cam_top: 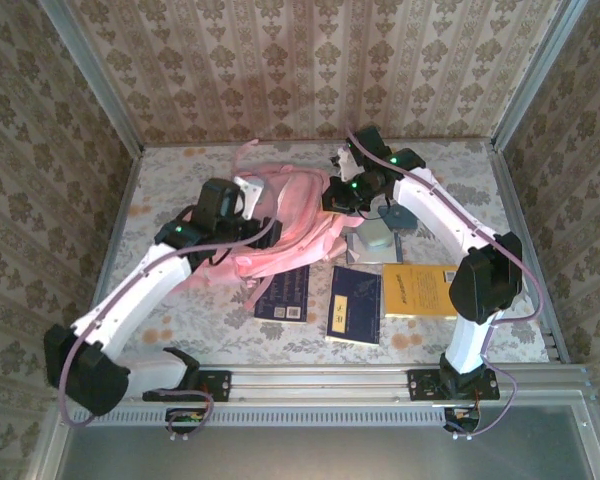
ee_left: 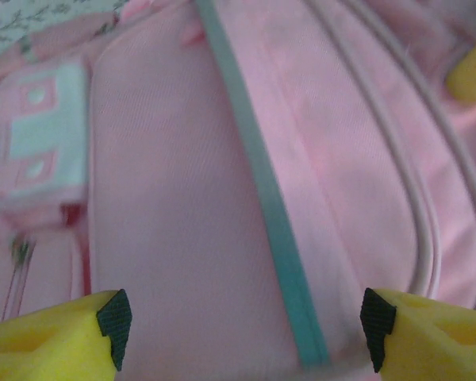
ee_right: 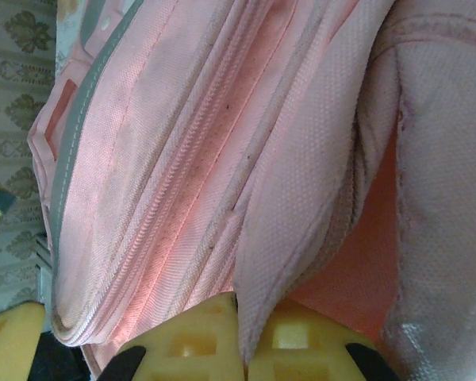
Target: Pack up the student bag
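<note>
Bag point(cam_top: 295, 225) lies slumped on the surface point(cam_top: 180, 320), centre of the top view and slightly toward the back. Its pink fabric is crumpled and a strap runs off to the upper left.

Left arm point(cam_top: 150, 275) reaches in from lower left, with its wrist over the bag's left side. Left jaws are wide. In the left wrist view the yellow fingers point(ee_left: 55, 337) sit at the two bottom corners, black tips facing in, with a flat pink panel of the bag point(ee_left: 174, 206) spread between them. Cannot tell if the tips touch the fabric. A teal strip point(ee_left: 270, 214) runs diagonally down that panel, with pale piping to its right. A pale green-and-pink squared patch point(ee_left: 36, 127) is at mid left.

Right arm point(cam_top: 460, 235) comes in from lower right, with its wrist at the bag's upper right edge. Right jaws are closed, pinching a fold of the bag point(ee_right: 301, 198). In the right wrist view the yellow fingers point(ee_right: 190, 337) meet at bottom centre with the pink fold rising out between them. A zip line point(ee_right: 182, 198) runs diagonally to the left of the fold.

In front of the bag, in a row: dark book point(cam_top: 285, 293), blue book point(cam_top: 355, 305), yellow book point(cam_top: 420, 290). The dark book's top edge is tucked under the bag. A grey flat item point(cam_top: 372, 243) sits just right of the bag, too blurred to name.
</note>
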{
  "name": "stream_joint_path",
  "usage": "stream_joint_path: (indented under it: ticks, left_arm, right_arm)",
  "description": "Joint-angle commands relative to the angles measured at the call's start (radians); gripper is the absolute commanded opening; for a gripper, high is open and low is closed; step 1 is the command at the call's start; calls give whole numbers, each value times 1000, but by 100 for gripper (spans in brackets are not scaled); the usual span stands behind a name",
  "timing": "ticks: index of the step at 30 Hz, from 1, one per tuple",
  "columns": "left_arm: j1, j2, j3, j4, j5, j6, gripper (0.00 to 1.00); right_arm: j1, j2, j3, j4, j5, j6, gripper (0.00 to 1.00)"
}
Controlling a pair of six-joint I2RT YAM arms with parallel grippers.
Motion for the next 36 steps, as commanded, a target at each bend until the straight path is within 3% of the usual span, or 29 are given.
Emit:
stream_joint_path:
  ticks: [1,7,11,23,31,36]
  left_arm:
    - [23,86,104,36,55,-4,81]
    - [159,248,183,77,299,-269,76]
    - [176,284,154,181,437,-405,72]
    - [170,292,8,406,601,-646,58]
    - [167,239,-64,451,607,-686,31]
    - [172,269,-40,500,633,-722,0]
  right_arm:
    - [7,-3,52,-11,-89,-61,0]
    - [6,-5,54,-10,-96,-61,0]
    - [7,-4,51,-5,-96,-59,0]
    - [7,37,81,13,-126,-33,0]
    - [4,68,122,14,-110,-17,0]
    - [4,104,158,22,-104,4,0]
